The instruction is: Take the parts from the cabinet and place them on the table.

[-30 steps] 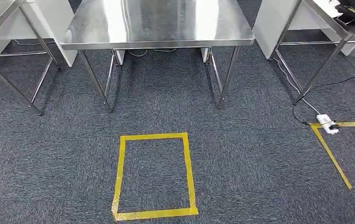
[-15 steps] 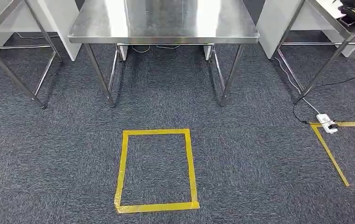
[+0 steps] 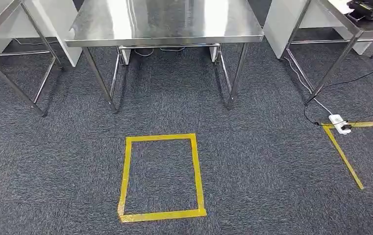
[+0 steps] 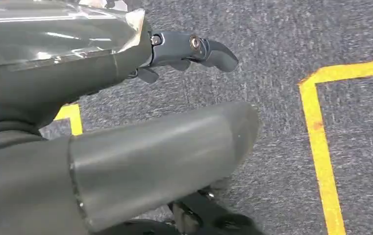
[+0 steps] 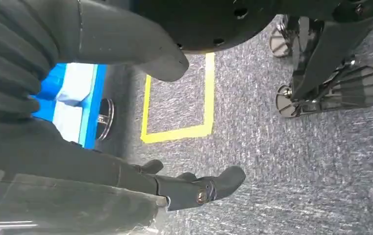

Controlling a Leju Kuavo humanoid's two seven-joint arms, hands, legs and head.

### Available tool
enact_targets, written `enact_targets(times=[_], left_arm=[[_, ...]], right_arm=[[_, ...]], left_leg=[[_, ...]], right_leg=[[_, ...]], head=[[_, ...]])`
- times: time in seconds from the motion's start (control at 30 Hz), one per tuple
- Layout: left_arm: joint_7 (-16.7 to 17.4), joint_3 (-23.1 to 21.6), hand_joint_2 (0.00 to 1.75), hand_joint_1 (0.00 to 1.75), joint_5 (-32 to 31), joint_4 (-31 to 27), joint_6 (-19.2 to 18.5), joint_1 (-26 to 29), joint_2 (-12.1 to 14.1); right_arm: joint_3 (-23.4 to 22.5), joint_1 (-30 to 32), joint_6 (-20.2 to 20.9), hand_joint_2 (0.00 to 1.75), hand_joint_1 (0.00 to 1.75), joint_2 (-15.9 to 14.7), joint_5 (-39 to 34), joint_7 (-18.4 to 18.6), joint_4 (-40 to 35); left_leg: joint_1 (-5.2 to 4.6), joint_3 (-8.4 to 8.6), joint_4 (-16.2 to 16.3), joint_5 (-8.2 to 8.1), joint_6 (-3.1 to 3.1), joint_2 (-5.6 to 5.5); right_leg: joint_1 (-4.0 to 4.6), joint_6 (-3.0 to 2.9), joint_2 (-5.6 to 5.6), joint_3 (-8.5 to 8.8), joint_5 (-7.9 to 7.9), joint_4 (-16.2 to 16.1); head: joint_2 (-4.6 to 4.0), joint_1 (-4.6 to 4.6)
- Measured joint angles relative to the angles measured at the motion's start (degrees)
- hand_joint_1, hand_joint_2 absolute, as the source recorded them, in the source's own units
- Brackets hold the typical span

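Left hand [image 4: 140, 147]: matt grey throughout. A thick, smooth thumb [image 4: 164, 156] with a rounded tip; a slimmer dark finger [image 4: 194, 49] carrying a round silver screw at its joint; a glossy clear film [image 4: 52, 29] wrapped over the back.

Right hand [image 5: 101, 147]: the same grey build. A ribbed cover [image 5: 8, 63] near the wrist, a blunt thumb [image 5: 135, 44], dark fingers [image 5: 204, 188] with a brass-coloured screw, and clear film [image 5: 52, 210] over the back.
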Motion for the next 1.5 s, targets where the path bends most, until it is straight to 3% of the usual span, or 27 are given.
enact_targets(times=[0.03, 0.07, 0.1, 0.2, 0.23, 0.5, 1.5], left_arm=[[0.0, 0.0, 0.00, 0.00, 0.0, 0.0, 0.0, -0.1, 0.0], [-0.1, 0.0, 0.00, 0.00, -0.1, 0.0, 0.0, -0.1, 0.0], [-0.2, 0.0, 0.00, 0.00, -0.1, 0.0, 0.1, -0.1, -0.2], [-0.3, 0.0, 0.00, 0.00, -0.2, 0.0, 0.2, 0.1, -0.2], [-0.3, 0.0, 0.00, 0.00, -0.2, 0.0, 0.2, 0.0, -0.2], [-0.4, 0.0, 0.00, 0.00, -0.6, 0.0, 0.0, 0.0, -0.2], [-0.3, 0.0, 0.00, 0.00, -1.2, 0.0, 0.0, -0.1, -0.2]], right_arm=[[0.0, 0.0, 0.0, 1.75, 0.00, 0.0, 0.0, 0.0, 0.0], [0.0, 0.0, -0.1, 1.75, 0.00, 0.0, 0.1, 0.0, 0.0], [0.0, 0.0, -0.2, 1.75, 0.00, -0.1, 0.1, 0.0, 0.0], [0.0, 0.0, -0.5, 1.75, 0.00, -0.1, 0.1, 0.0, 0.0], [0.0, 0.0, -0.5, 0.00, 0.00, -0.1, 0.1, 0.0, 0.0], [0.0, 0.1, -0.6, 0.00, 0.00, -0.1, -0.4, 0.0, 0.0], [0.1, 0.0, -1.4, 0.00, 0.00, -0.1, 0.4, -1.0, 0.0]], left_leg=[[-0.31, 0.54, -1.1, -0.64, 0.03, -0.09], [-0.36, 0.22, -1.1, -0.44, 0.36, -0.20], [-0.39, 0.08, -1.3, -0.23, 0.34, -0.19], [-1.55, -0.06, -1.3, -0.11, 0.95, -0.27], [-1.73, -0.17, -1.3, -0.11, 1.25, -0.27], [-2.31, -0.67, -1.3, 0.36, 2.12, -0.26], [-2.06, -0.67, -1.3, 0.46, 2.19, -0.26]], right_leg=[[0.72, 0.37, -0.01, -0.31, -0.12, 0.3], [0.76, 0.63, -0.01, -0.63, 0.01, 0.3], [1.43, 0.57, 0.02, -1.08, -0.16, 0.5], [1.34, 1.16, 0.02, -1.45, 0.12, 0.5], [1.20, 1.27, 0.02, -1.48, 0.19, 0.4], [0.66, 2.03, 0.02, -1.77, 0.69, 0.3], [0.72, 2.13, 0.02, -1.90, 0.78, 0.3]], head=[[0.00, -0.17], [0.00, 0.02], [0.00, 0.22], [0.00, 0.18], [0.00, 0.18], [0.00, 0.20], [0.00, 0.20]])
